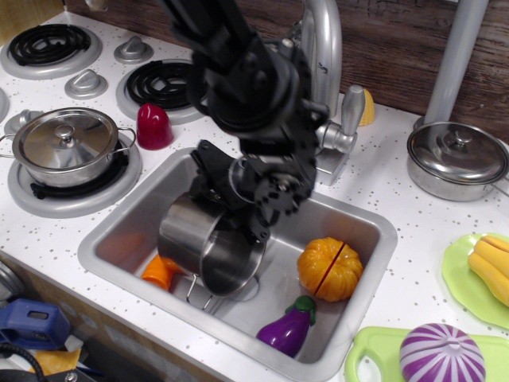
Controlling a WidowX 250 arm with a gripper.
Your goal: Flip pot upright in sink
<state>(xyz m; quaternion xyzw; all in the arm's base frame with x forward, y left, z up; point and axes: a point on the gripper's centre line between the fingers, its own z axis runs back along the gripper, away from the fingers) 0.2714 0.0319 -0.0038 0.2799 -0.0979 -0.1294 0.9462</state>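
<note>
The small shiny steel pot (pixel 203 247) lies tilted on its side in the silver sink (pixel 131 215), its open mouth facing the front right and a wire loop handle under it. My black gripper (pixel 227 213) reaches down into the sink and is shut on the pot's upper rim, holding it slightly lifted at the front left of the basin. The fingertips are partly hidden by the gripper body.
In the sink lie an orange pumpkin (pixel 329 268), a purple eggplant (pixel 289 325) and an orange carrot (pixel 159 272) beside the pot. A tap (pixel 322 48) stands behind. Lidded pots stand left (pixel 64 146) and right (pixel 456 157). A red pepper (pixel 153 126) stands near the sink.
</note>
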